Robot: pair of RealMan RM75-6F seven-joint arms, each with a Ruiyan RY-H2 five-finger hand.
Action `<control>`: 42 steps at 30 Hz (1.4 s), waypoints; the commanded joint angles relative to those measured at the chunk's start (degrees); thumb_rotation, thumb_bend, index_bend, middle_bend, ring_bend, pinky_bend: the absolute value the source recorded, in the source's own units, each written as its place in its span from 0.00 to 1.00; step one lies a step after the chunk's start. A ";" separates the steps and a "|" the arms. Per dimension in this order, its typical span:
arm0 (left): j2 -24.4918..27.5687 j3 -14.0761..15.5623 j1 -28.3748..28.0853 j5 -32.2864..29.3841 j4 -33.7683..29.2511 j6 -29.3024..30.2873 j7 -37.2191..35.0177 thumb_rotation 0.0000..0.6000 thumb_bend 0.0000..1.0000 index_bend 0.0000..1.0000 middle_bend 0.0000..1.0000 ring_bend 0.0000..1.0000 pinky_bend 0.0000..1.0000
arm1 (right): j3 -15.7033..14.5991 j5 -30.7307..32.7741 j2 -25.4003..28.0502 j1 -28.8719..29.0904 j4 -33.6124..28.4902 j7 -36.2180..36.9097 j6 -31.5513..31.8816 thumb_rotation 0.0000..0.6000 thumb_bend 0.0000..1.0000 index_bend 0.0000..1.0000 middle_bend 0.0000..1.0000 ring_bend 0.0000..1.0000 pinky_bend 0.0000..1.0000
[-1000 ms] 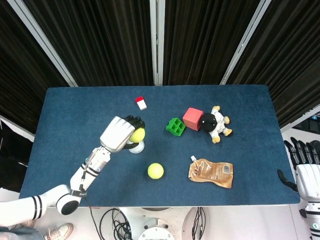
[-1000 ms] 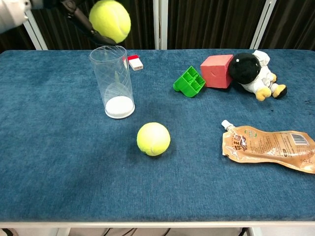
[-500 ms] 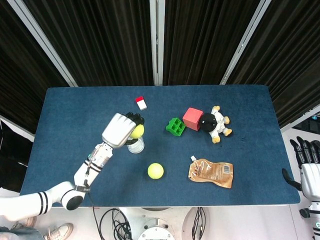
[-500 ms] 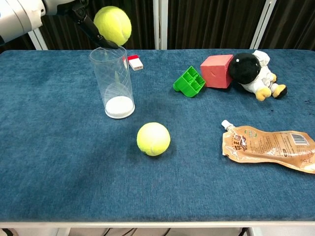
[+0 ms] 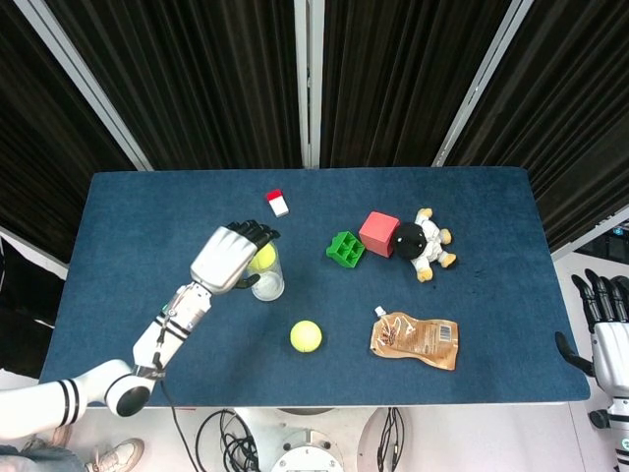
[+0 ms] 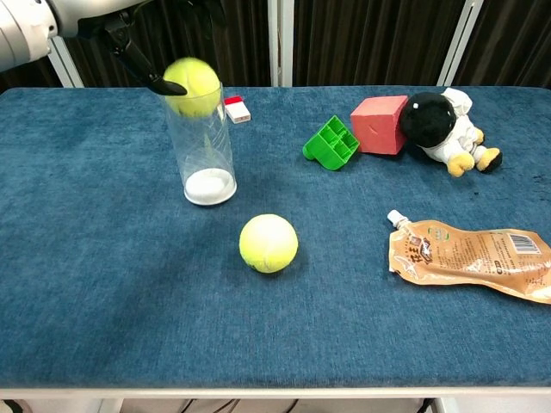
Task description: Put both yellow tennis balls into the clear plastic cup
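The clear plastic cup (image 5: 267, 285) (image 6: 203, 155) stands upright left of the table's middle. One yellow tennis ball (image 5: 261, 258) (image 6: 192, 86) is in the cup's mouth, blurred, its lower part below the rim. My left hand (image 5: 231, 258) (image 6: 138, 60) hovers just left of the cup top with its fingers spread; a dark fingertip lies close by the ball's left side. The second yellow tennis ball (image 5: 306, 336) (image 6: 269, 243) lies on the blue cloth in front and to the right of the cup. My right hand (image 5: 604, 324) hangs off the table's right edge, fingers apart, holding nothing.
A red-and-white block (image 5: 278, 203) (image 6: 235, 108) lies behind the cup. A green plastic piece (image 5: 345, 248) (image 6: 331, 144), a red cube (image 5: 378, 234) (image 6: 377, 124) and a plush toy (image 5: 423, 243) (image 6: 443, 120) sit right of centre. A brown pouch (image 5: 415, 340) (image 6: 469, 256) lies front right.
The ball has left my left hand and dropped from above the cup into its mouth. My left hand has drawn a little to the left. The right hand has moved slightly to the right.
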 commanded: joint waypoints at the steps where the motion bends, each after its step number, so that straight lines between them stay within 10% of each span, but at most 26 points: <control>1: 0.31 0.32 -0.08 0.30 -0.46 0.18 -0.06 1.00 0.16 0.21 0.24 0.23 0.44 | -0.05 -0.02 -0.13 0.11 -0.11 -0.19 -0.24 1.00 0.28 0.00 0.00 0.00 0.00; 22: -7.37 13.13 0.57 18.84 -1.44 0.54 0.95 1.00 0.16 0.28 0.28 0.25 0.47 | -0.23 0.16 -0.36 -0.31 0.99 1.54 -0.14 1.00 0.28 0.00 0.00 0.00 0.00; 42: -18.24 13.77 -1.68 18.04 15.37 -5.14 -4.02 1.00 0.16 0.26 0.27 0.25 0.46 | -0.19 1.00 0.79 -1.00 2.54 5.25 -0.42 1.00 0.28 0.00 0.00 0.00 0.00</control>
